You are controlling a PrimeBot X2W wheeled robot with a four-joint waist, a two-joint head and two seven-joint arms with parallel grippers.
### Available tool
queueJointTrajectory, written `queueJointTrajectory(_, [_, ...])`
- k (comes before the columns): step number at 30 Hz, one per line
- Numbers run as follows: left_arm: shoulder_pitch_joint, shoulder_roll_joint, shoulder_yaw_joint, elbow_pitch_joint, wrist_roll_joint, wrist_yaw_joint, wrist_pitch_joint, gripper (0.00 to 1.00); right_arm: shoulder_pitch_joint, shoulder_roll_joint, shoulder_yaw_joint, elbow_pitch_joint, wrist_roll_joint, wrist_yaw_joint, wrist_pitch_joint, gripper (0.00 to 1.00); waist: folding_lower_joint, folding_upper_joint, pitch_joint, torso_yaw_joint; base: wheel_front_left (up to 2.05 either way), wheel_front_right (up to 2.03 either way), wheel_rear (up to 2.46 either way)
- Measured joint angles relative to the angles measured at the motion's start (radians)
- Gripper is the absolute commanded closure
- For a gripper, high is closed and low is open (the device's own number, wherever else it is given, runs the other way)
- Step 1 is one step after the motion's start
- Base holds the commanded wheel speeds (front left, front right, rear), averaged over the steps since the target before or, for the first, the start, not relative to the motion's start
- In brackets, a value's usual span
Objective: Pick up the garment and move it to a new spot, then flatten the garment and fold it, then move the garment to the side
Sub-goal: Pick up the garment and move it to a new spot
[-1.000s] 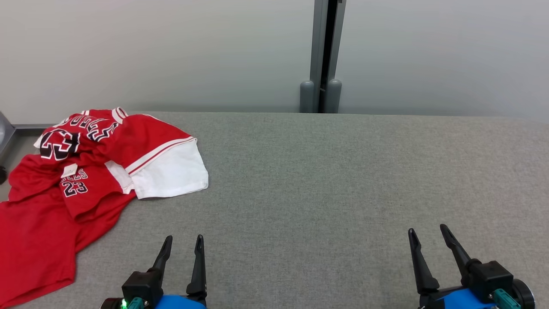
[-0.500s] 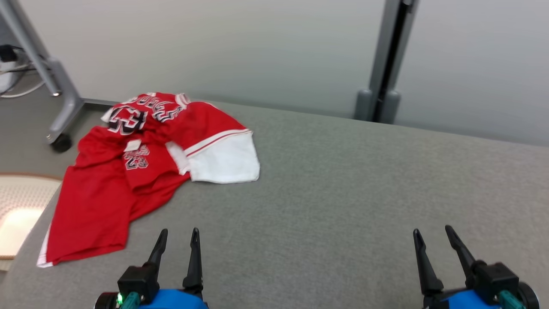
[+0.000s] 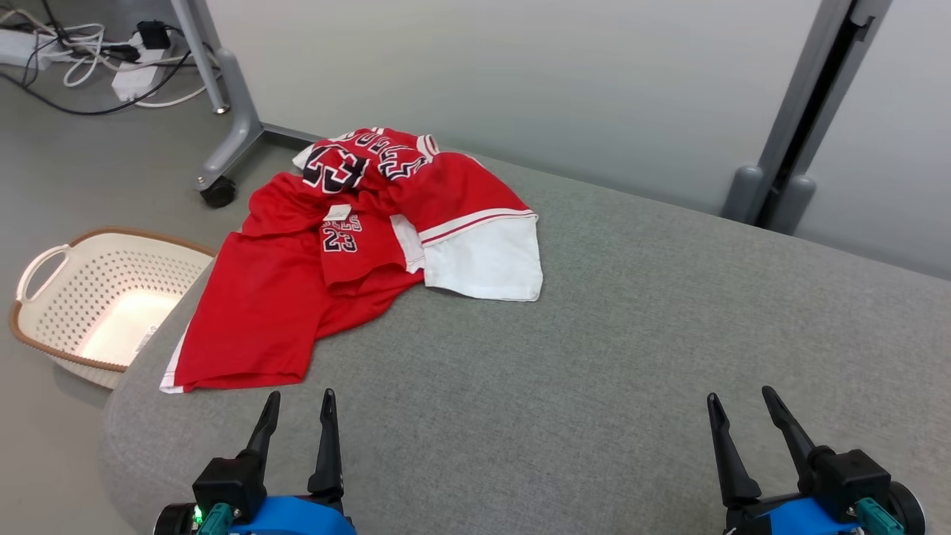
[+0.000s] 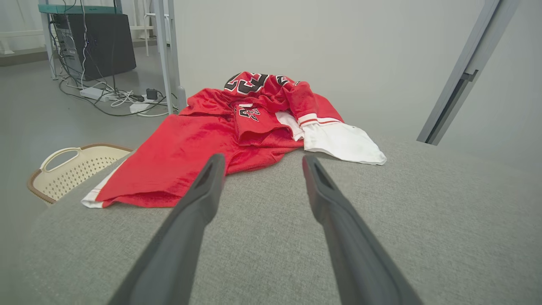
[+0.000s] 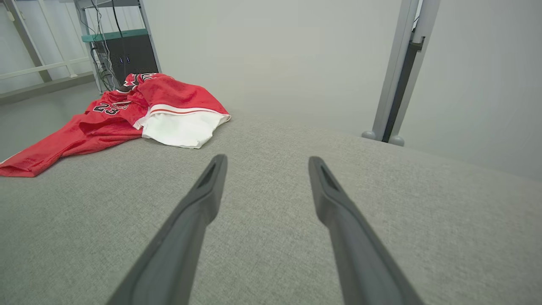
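Head camera has turned toward the crumpled garment (image 3: 297, 290); left gripper (image 3: 300, 394) near it, right gripper (image 3: 740, 394) well apart; both spread, empty; pickup pending.

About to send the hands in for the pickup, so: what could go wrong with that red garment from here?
1. The garment lies at the grey surface's left edge, with the basket on the floor beside it; a sideways drag could slide it off.
2. It is bunched in overlapping layers, so the open left hand may pinch several at once or only one.
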Motion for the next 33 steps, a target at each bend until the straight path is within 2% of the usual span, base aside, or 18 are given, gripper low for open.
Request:
queueJointTrajectory(6, [0.0, 0.0, 0.009, -0.015, 0.001, 0.001, 0.0, 0.0, -0.001, 0.0, 0.0, -0.002, -0.004, 0.0, 0.0, 0.0, 0.0, 0.0, 0.013, 0.019, 0.0, 0.0, 0.0])
queueJointTrajectory(14, [-0.066, 0.018, 0.076, -0.109, -0.01, -0.015, 0.0, 0.0, -0.02, 0.0, 0.0, -0.037, -0.032, 0.0, 0.0, 0.0, 0.0, 0.0, 0.075, -0.002, 0.0, 0.0, 0.0])
queueJointTrajectory(16, [-0.125, 0.045, 0.098, -0.132, -0.014, -0.021, 0.0, 0.0, -0.031, 0.0, -0.002, -0.049, -0.045, 0.0, 0.0, 0.0, 0.0, 0.0, 0.101, -0.012, 0.0, 0.0, 0.0])
queueJointTrajectory(19, [-0.255, 0.119, 0.124, -0.139, -0.009, -0.034, 0.007, 0.0, -0.056, 0.0, -0.004, -0.063, -0.068, 0.0, 0.0, 0.0, 0.0, 0.0, 0.148, -0.031, 0.0, 0.0, 0.0])
queueJointTrajectory(23, [-0.468, 0.196, 0.138, -0.128, -0.016, -0.046, 0.074, 0.0, -0.104, 0.001, 0.003, -0.077, -0.097, 0.0, 0.0, 0.0, 0.0001, 0.0, 0.223, -0.072, 0.0, 0.0, 0.0])
queueJointTrajectory(28, [-0.7, 0.293, 0.12, -0.007, -0.009, -0.061, 0.182, 0.0, -0.169, 0.0, 0.03, -0.094, -0.128, 0.0, 0.0, 0.0, 0.0003, 0.0, 0.328, -0.133, 0.0, 0.0, 0.0])
queueJointTrajectory(30, [-0.771, 0.316, 0.11, 0.052, -0.021, -0.067, 0.211, 0.0, -0.189, 0.0, 0.05, -0.097, -0.136, 0.0, 0.0, 0.0, 0.0004, 0.0, 0.366, -0.159, 0.0, 0.0, 0.0])
queueJointTrajectory(33, [-0.843, 0.32, 0.095, 0.141, -0.058, -0.071, 0.261, 0.0, -0.209, 0.0, 0.065, -0.099, -0.141, 0.0, 0.0, 0.0, 0.0004, 0.0, 0.413, -0.189, 0.0, 0.0, 0.0])
